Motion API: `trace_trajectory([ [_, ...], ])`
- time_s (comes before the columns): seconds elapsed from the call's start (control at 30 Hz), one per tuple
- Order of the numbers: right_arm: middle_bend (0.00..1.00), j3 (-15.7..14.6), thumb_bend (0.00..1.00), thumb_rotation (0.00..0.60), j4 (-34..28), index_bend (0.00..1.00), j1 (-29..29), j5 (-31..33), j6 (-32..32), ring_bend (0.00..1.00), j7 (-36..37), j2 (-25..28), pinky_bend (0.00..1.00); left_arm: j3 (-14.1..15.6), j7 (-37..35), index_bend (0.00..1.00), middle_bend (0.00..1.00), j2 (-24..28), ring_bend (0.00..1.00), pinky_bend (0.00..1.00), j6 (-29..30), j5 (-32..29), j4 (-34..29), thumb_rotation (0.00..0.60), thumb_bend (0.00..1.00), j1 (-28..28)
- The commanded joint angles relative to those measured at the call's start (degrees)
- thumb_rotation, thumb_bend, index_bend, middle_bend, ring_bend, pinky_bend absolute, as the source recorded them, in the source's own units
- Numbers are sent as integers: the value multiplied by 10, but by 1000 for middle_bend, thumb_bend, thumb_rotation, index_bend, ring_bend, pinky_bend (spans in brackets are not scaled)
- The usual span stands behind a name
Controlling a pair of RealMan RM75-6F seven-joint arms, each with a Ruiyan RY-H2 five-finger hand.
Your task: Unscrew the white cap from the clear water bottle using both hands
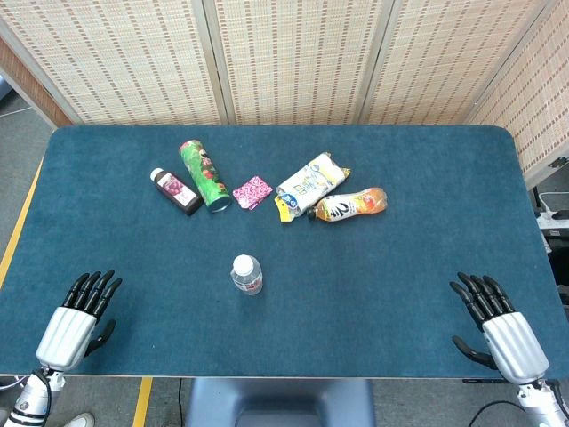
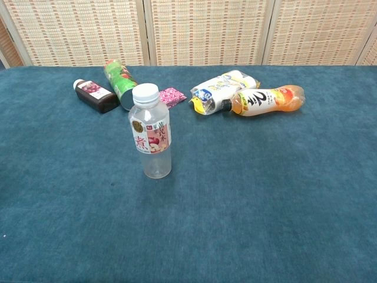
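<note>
The clear water bottle (image 1: 248,276) (image 2: 152,133) stands upright near the middle of the blue table, a little toward the front. Its white cap (image 1: 244,264) (image 2: 145,94) is on top, and a red and white label wraps its upper body. My left hand (image 1: 78,319) hovers over the front left corner of the table, fingers spread and holding nothing. My right hand (image 1: 500,329) hovers over the front right corner, also spread and empty. Both hands are far from the bottle. The chest view shows neither hand.
Lying behind the bottle are a dark juice bottle (image 1: 176,191) (image 2: 94,95), a green can (image 1: 204,174) (image 2: 119,84), a pink packet (image 1: 252,191) (image 2: 172,96), a white and blue pouch (image 1: 310,182) (image 2: 222,88) and an orange drink bottle (image 1: 351,205) (image 2: 264,100). The table edge (image 1: 267,377) runs along the front.
</note>
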Motion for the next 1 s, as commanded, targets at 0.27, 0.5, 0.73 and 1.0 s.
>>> trace_trajectory([
  [0.27, 0, 5, 173, 600, -6, 0, -4, 4, 7, 0, -8, 0, 0, 7, -61, 0, 0, 3, 0, 96, -26, 9, -18, 600, 412, -21],
  [0.5, 0, 20, 173, 600, -33, 0, 8, 3, 4, 0, -22, 18, 0, 3, -279, 0, 0, -7, 0, 96, -76, 20, -41, 600, 406, -83],
  [0.73, 0, 33, 173, 600, -82, 0, 26, 3, -13, 0, -44, 50, 0, -3, -502, 0, 0, -52, 0, 84, -151, 7, -71, 600, 373, -153],
  [1.0, 0, 30, 173, 600, -98, 0, 31, 0, -24, 0, -44, 60, 0, -73, -436, 0, 0, -177, 0, 73, -240, -96, -10, 600, 351, -199],
])
